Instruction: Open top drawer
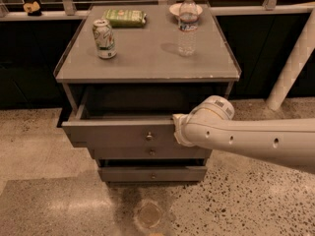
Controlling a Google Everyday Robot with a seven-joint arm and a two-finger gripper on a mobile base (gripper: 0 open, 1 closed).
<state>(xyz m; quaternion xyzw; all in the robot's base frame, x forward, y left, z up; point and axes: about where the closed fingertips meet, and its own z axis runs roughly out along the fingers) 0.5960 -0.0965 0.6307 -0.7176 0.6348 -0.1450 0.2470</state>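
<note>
Grey top drawer stands part-way out of the cabinet. Its front and brass knob face 6 o'clock, and its long axis runs 9 to 3. A white arm crosses its 3 o'clock end. The pincer sits at that front edge; I cannot tell whether it is apart or together. On the cabinet top stand a can at 10 o'clock and a bottle at 1.

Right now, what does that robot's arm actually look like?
The arm is a smooth, cream-white tube with a few small dark dots along its side and a rounded, capped joint near the end. No cables show. Its gripper, also pale, is at the front of the top drawer, right of its knob.
</note>
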